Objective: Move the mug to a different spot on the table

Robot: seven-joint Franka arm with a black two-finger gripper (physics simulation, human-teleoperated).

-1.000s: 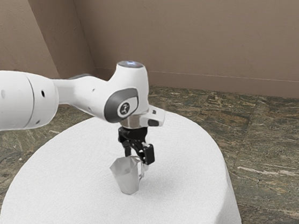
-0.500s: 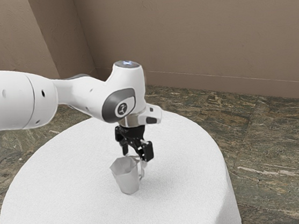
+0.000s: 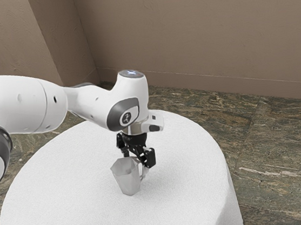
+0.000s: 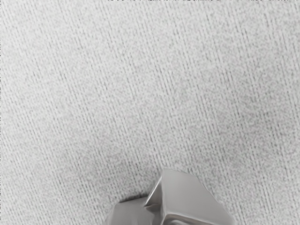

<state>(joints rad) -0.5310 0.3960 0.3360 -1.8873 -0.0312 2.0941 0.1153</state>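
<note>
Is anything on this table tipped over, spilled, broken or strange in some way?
Nothing stands out. The grey mug stands upright on the white tablecloth, with no spill or damage visible around it. The gripper is at the mug's rim, on the side toward the exterior view's right.

Silver-grey mug (image 3: 128, 179), white finely ribbed tablecloth (image 3: 58, 210), mottled brown stone floor (image 3: 273, 142).

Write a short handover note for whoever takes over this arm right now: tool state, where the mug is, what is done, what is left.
The tool is down at the rim of the mug, on its handle side; whether it grips cannot be read.
The mug stands upright on the white table, near the middle.
Done: approach.
Left: confirm the grasp, lift, set the mug down elsewhere on the table.
</note>
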